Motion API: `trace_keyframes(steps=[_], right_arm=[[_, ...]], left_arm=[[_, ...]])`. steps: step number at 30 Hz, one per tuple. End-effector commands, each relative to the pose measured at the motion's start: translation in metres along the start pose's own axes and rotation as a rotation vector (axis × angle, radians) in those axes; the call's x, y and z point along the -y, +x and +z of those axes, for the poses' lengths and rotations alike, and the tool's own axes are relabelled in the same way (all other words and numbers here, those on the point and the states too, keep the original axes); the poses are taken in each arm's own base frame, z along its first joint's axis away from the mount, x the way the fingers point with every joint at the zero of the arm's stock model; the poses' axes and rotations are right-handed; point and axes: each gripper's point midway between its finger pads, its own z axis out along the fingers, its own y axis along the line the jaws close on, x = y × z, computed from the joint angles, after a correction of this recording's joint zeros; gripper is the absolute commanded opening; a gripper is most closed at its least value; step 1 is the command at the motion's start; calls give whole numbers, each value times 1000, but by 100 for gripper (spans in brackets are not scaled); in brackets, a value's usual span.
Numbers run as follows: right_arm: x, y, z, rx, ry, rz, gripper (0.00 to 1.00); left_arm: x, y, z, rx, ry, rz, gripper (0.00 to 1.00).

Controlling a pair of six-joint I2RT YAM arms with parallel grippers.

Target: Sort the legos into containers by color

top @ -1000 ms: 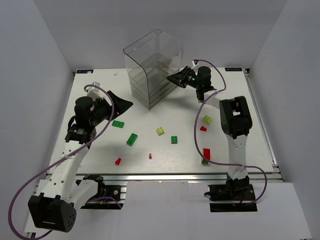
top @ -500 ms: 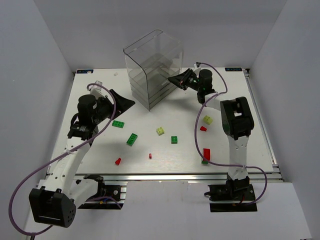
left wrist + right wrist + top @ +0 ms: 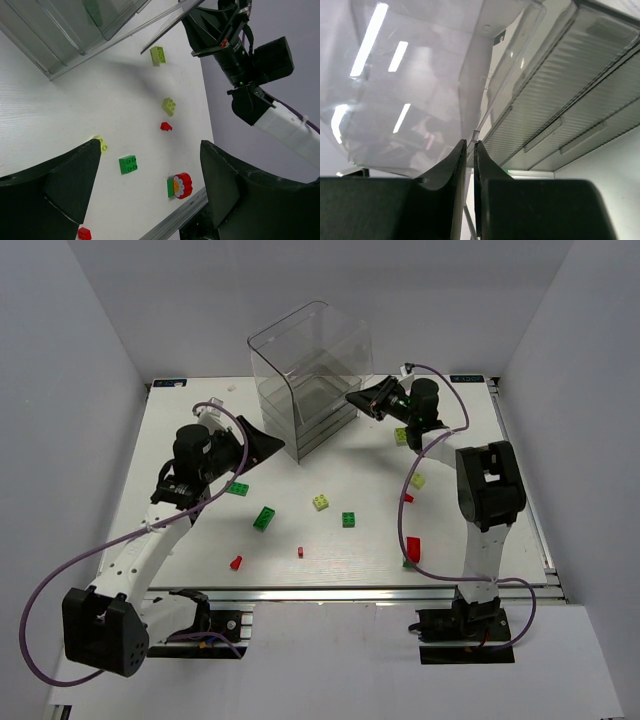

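Drawer unit (image 3: 305, 390) toward the far edge of the table (image 3: 330, 465), about midway along it. Tall clear hood on top, ribbed grey-tinted drawers stacked below. Contents of the drawers not readable through the plastic.

Right gripper (image 3: 353, 398) raised at the unit's right front corner. From the wrist view: fingers (image 3: 442, 175) all but pressed together, a hairline slit between them, a thin clear edge of the unit entering that slit at the tips. Read as pinching that edge.

Left gripper (image 3: 262, 443) just beside the unit's near left corner; cannot tell whether touching. Jaws spread wide, only the table and loose legos on it in view between.

Legos loose on the table:
- far pale brick (image 3: 401, 436), toward the far right corner, below the right wrist.
- right pale brick (image 3: 417, 480), small red wedge (image 3: 407, 497) near it, toward the right edge.
- red flower piece (image 3: 181, 185) touching a green piece (image 3: 170, 188), by the near edge, right side.
- centre pale brick (image 3: 321, 502), green square brick (image 3: 348, 519), tiny red piece (image 3: 300, 552): mid-table, apart from one another.
- flat dark green brick (image 3: 238, 488), long dark green brick (image 3: 264, 518): left half, near the left gripper.
- left red piece (image 3: 236, 562): toward the near edge, left of centre.
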Motion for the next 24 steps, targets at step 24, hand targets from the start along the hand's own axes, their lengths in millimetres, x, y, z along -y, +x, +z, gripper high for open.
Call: trace_keyframes(steps=[24], right_arm=[[-103,-9,-60,44,-103,-98,0]], left_arm=[[67,-28,67,149,232,270,85]])
